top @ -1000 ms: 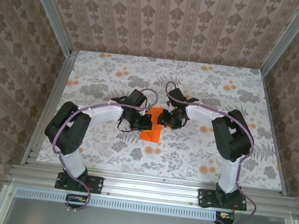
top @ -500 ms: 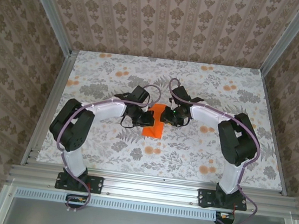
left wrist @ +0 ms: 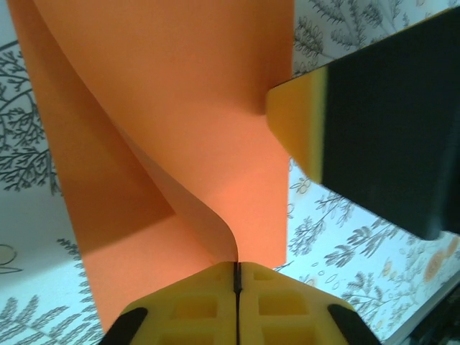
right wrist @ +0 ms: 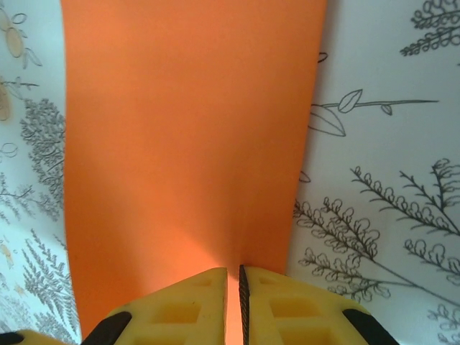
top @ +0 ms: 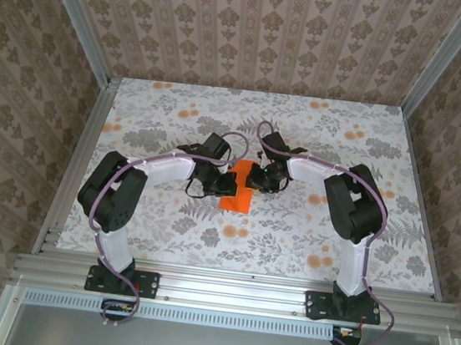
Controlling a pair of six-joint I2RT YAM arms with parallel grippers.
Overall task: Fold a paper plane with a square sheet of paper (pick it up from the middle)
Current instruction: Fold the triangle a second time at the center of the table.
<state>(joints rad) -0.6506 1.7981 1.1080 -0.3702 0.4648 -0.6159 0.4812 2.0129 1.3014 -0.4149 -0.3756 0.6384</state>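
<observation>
While both arms meet at mid-table in the overhead view, the left gripper (top: 218,185) and right gripper (top: 256,180) flank the square sheet of paper (top: 236,200), which lies on the flowered tablecloth (top: 306,241). From the left wrist, the pads are clamped on a curled-over edge of the sheet. From the right wrist, the jaws are slightly apart over the sheet. I'd judge the sheet already folded in half, with the plane's point and wings all left to make.

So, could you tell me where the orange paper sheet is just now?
In the top view the square sheet of paper sits mid-table between the left gripper and the right gripper, only the left one pinching it.
</observation>
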